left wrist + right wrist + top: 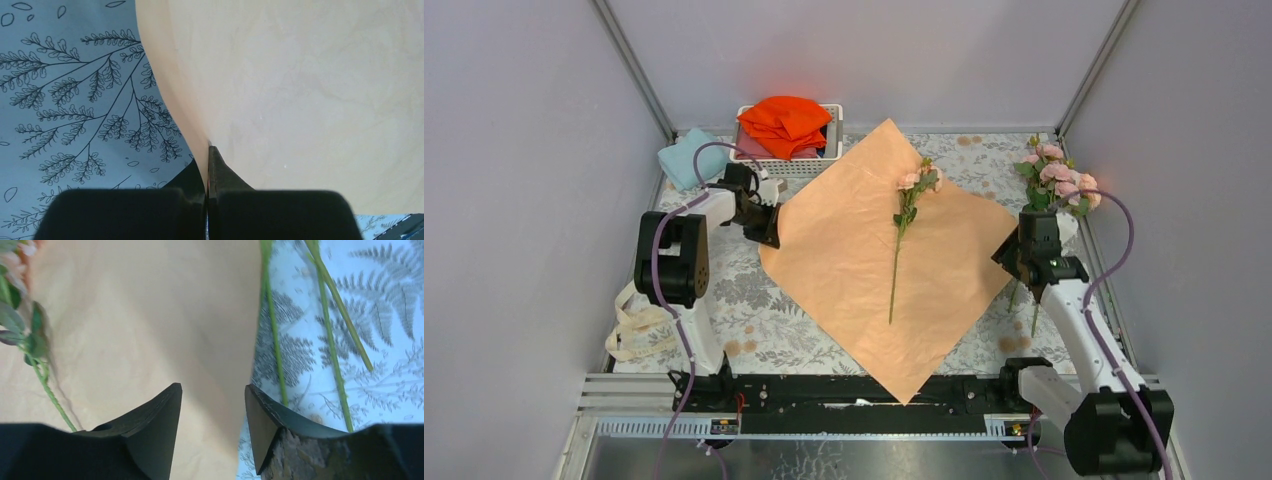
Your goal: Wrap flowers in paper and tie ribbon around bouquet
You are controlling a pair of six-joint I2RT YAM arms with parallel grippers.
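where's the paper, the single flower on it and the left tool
paper [844, 260], top external view, bare middle of its peach face
single flower [898, 255], top external view, middle of the stem
left tool [208, 160], left wrist view, fingertips shut on the paper's edge

A robotics lab is indicated: the worktop [754, 320] is enclosed by plain grey panels [524, 150], with a mounting rail [844, 395] lower centre.

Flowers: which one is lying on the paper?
The single pink flower across the middle of the peach paper; the other flowers lie bunched off its right corner.
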